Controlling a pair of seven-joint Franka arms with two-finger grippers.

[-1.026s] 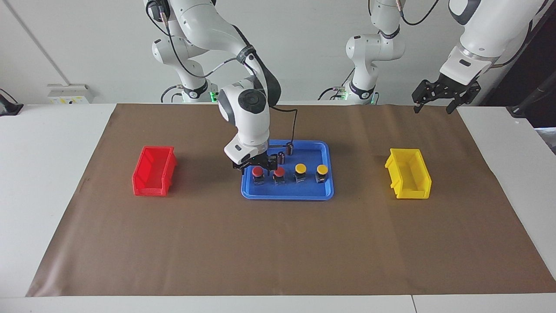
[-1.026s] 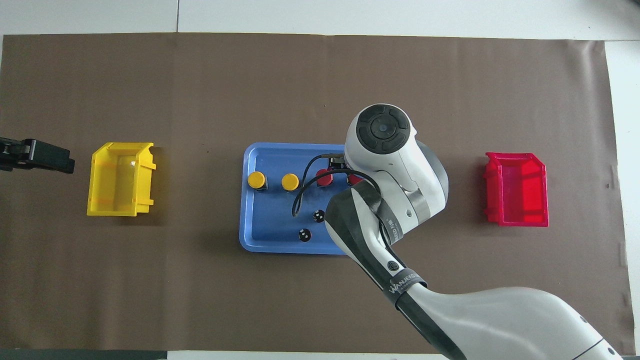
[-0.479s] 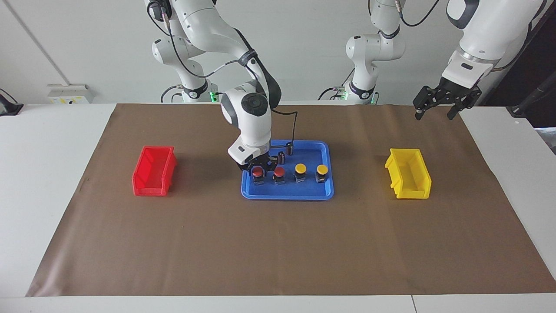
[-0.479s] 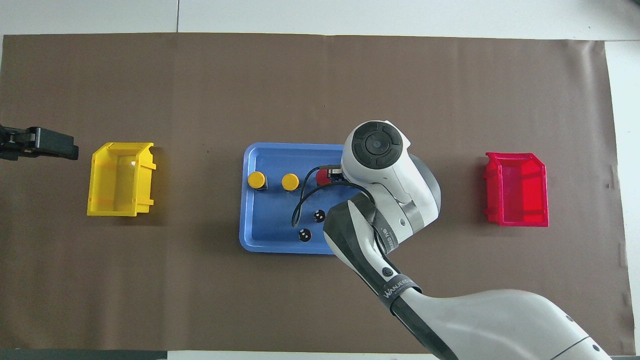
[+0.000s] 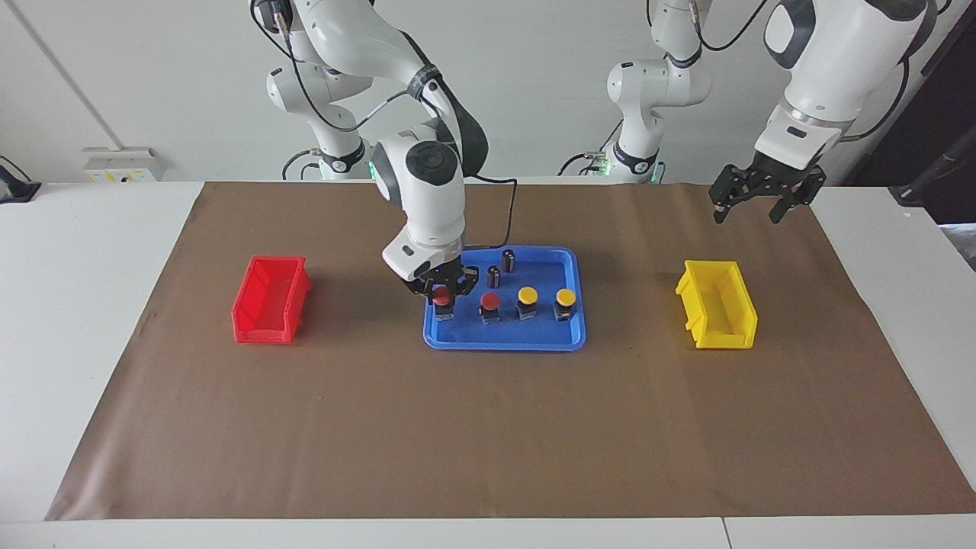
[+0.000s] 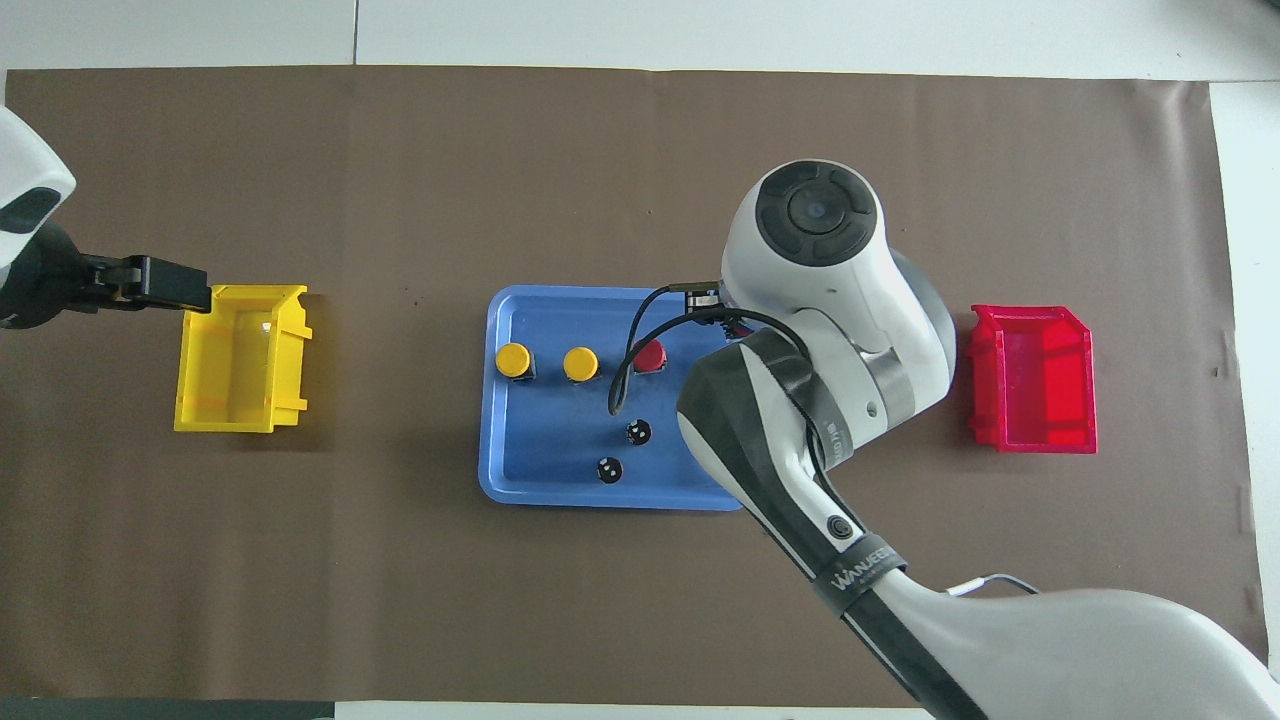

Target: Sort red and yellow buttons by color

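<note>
Over the blue tray [image 5: 568, 263], at the end toward the red bin [image 5: 271, 299], the right gripper [image 5: 442, 293] is clenching one red button [image 5: 442, 301] by its cap, the black body hanging just below the fingertips. Whether the button is sitting on the tray floor or riding just clear of it cannot be told from the facing view; in the overhead view the arm is covering it entirely.

Judging by this, the first red pick is the step in hand, with nothing yet sorted: both bins are looking bare inside. The next move is calling for a straight lift clear of the tray rim, then a carry toward the right arm's end of the table to the red bin, with the release made low over its opening so the button is not bouncing out.

Beside the gripped button, the second red button [image 5: 489, 304] is standing close, so a sideways drag before lifting could be knocking it over. The two yellow buttons [image 5: 527, 298] are standing in the same row, farther along toward the yellow bin [image 5: 717, 305]. Two dark cylinders [image 5: 501, 268] are sitting in the tray nearer the robots.

The left gripper [image 5: 746, 203] is hanging with its fingers spread wide and nothing in them, over the brown paper just beside the yellow bin, moving in toward the tray.
</note>
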